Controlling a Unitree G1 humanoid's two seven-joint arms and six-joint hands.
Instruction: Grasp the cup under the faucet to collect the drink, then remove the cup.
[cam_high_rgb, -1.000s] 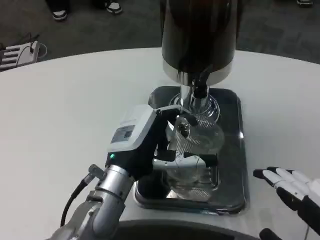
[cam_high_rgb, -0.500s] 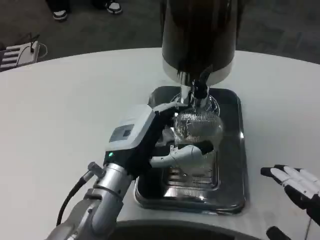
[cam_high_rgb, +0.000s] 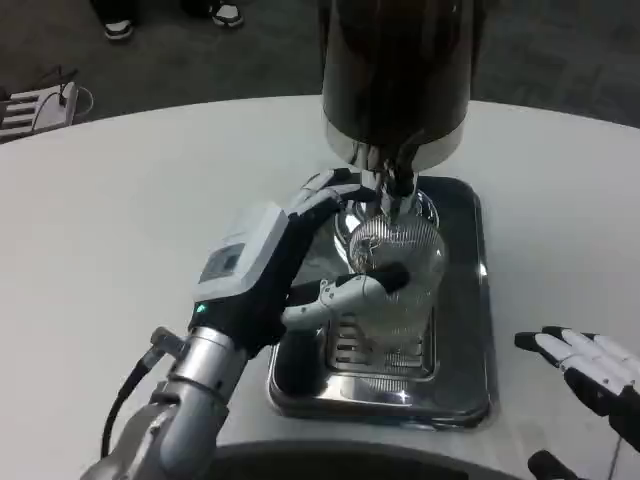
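Our left hand (cam_high_rgb: 300, 262) is letting go of the clear cup (cam_high_rgb: 392, 270) near the tray's (cam_high_rgb: 470, 330) back edge; it looks light, slippery and crushable.

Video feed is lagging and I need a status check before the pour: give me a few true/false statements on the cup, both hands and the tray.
1. The left hand is letting go of the clear cup. True.
2. The cup lies tipped over on the white table. False: it is upright over the metal tray, below the faucet.
3. The right hand grips the dispenser. False: it is open beside the tray, holding nothing.
4. The dispenser body is dark. True.
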